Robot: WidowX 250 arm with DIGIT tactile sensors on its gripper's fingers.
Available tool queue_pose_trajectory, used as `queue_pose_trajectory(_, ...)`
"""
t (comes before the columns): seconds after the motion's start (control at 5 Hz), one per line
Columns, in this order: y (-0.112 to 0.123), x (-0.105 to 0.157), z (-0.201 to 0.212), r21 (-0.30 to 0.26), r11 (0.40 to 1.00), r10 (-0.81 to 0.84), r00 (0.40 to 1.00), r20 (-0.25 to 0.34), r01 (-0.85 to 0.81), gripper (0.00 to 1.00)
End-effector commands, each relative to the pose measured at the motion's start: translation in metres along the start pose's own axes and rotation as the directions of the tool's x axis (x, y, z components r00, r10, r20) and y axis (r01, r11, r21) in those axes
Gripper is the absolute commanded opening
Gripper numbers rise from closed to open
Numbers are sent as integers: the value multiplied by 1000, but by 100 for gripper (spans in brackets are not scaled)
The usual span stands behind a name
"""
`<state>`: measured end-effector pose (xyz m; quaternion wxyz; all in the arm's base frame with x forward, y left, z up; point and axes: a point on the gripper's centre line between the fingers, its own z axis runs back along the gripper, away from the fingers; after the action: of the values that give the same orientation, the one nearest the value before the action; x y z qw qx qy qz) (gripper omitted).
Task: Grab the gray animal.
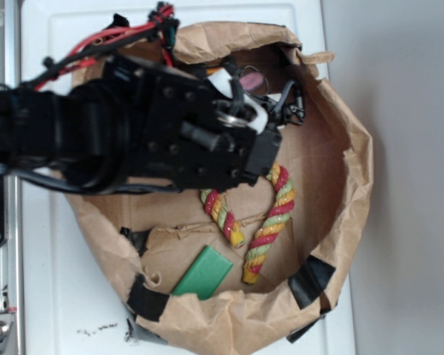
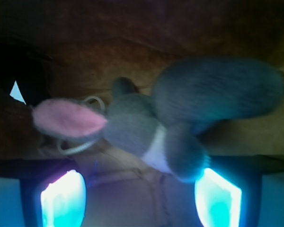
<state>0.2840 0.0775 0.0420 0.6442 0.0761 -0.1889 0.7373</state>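
Wrist view, gray animal (image 2: 180, 123) close ahead on brown paper, hand (image 2: 141, 198) wide — fingers (image 2: 64, 198) apart, gripping nothing

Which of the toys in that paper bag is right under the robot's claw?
The gray plush mouse with the pink ear, lying just ahead of the open gripper. The striped rope toy and the green block lie farther off.

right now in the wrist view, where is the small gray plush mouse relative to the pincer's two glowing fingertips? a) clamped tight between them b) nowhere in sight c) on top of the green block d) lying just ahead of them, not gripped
d: the small gray plush mouse with its pink oval ear lies beyond the two fingertips of the pincer, which stand apart with the paper floor showing between them.
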Motion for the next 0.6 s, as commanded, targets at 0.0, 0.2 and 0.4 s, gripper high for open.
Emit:
queue_pose_trajectory(0.0,-4,31,16,-37,998,-47,999,-9,47,100)
queue_pose_trajectory(0.2,1,51,19,-48,996,-80,997,10,80,100)
queue_pose_trajectory(0.4,-5,55,8,-50,997,-61,997,44,64,100)
